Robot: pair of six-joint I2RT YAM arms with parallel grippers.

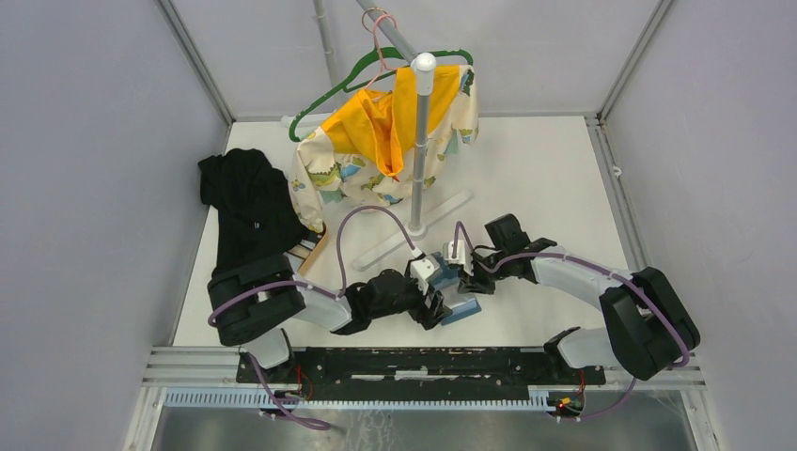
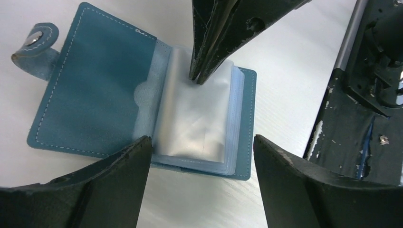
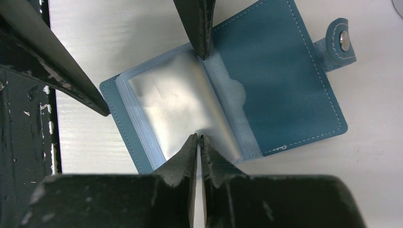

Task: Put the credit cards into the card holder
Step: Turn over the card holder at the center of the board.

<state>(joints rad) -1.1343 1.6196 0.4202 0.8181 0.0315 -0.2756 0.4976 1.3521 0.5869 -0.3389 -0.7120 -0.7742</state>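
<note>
The teal card holder [image 2: 95,85] lies open on the white table, clear sleeves [image 2: 195,118] fanned on its right half and its snap tab [image 2: 35,40] at the far left. My left gripper [image 2: 202,142] is open, with its fingers either side of the holder's near edge and nothing between them. My right gripper [image 3: 198,137] is shut, and its tips rest on the top clear sleeve [image 3: 171,99]. In the top view both grippers meet over the holder [image 1: 462,310]. The credit cards [image 1: 303,250] show as dark and light stripes in the tan tray at the left.
A stand pole [image 1: 420,141] carries hangers and a yellow patterned garment [image 1: 376,141] behind the grippers. A black garment [image 1: 246,202] lies at the back left. The black base rail [image 1: 414,362] runs along the near edge.
</note>
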